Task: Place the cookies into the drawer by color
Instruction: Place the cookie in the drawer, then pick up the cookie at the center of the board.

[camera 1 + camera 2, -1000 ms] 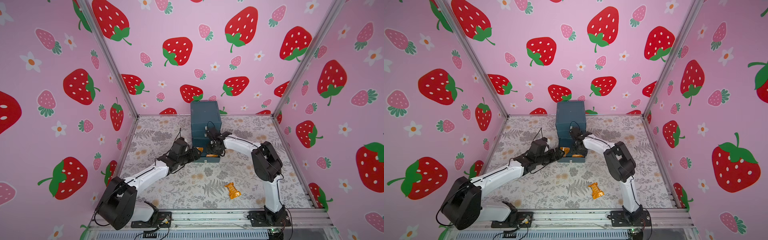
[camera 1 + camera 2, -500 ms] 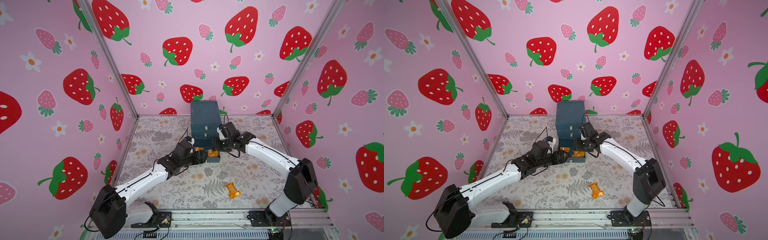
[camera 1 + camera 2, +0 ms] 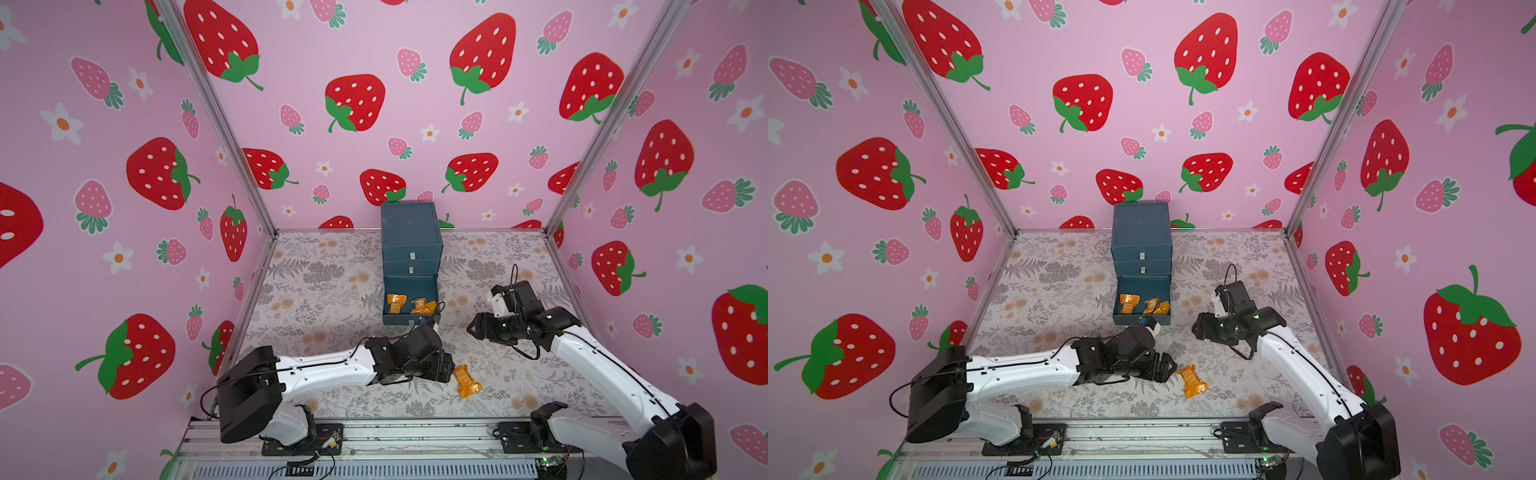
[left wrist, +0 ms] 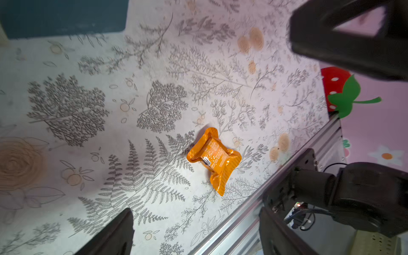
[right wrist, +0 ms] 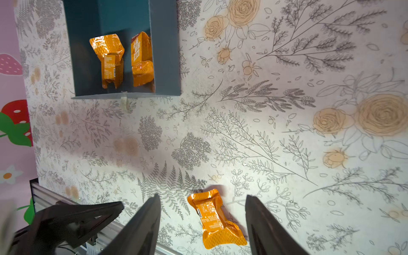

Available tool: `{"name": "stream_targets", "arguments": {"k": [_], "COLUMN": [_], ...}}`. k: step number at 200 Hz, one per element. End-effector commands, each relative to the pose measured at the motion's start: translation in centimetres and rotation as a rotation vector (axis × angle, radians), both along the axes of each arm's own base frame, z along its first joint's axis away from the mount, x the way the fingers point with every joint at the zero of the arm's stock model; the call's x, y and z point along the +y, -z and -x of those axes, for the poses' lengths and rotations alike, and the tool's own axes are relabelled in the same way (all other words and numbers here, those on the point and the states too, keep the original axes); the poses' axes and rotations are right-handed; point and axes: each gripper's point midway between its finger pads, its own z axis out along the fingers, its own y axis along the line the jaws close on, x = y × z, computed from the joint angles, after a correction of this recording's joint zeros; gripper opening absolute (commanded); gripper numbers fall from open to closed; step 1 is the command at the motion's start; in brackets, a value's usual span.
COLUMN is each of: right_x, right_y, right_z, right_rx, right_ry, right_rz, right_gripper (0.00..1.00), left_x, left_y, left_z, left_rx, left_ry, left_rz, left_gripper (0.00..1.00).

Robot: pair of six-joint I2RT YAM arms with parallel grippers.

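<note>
Nearest me, by the front rail (image 3: 374, 432), one orange cookie (image 3: 466, 380) is lying flat on the floral worktop (image 3: 332, 291). I am holding the left end effector (image 3: 444, 368) spread wide and empty, close beside that cookie on the arm's own side. Farther back, the right end effector (image 3: 473, 328) is hanging parted, gripping nothing, apart from the cookie. Beyond, the drawer (image 3: 409, 232) is standing with its bottom drawer (image 3: 409, 320) pulled out, orange cookies (image 5: 109, 57) lying inside.
</note>
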Motion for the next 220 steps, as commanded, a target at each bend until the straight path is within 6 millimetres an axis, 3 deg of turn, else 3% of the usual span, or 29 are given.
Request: {"name": "stream_targets", "arguments": {"k": [1,37,109,220], "right_x": [-1.0,-3.1,-3.0,-2.2], "right_y": [-0.1,0.6,0.5,2.2], "right_z": [-0.3,-0.6,-0.3,-0.1], "right_rx": [-0.037,-0.046,-0.074,-0.004], "right_ry": [0.010,0.065,0.059,0.031], "right_rz": [-0.020,0.034,0.015,-0.004], "right_gripper": [0.66,0.64,0.63,0.62], "left_x": [-1.8,-4.5,-7.8,-7.7], "left_y": [-0.2,1.9,4.5,6.8], "left_z": [0.3,1.9,1.5,-0.6], "left_rx": [-0.013,0.014,0.041,-0.027], "left_ry": [-0.032,-0.011,-0.008,-0.037], "left_rz": [0.012,-0.007,-0.070,-0.200], "left_gripper": [0.92,0.92,0.91,0.88]}}
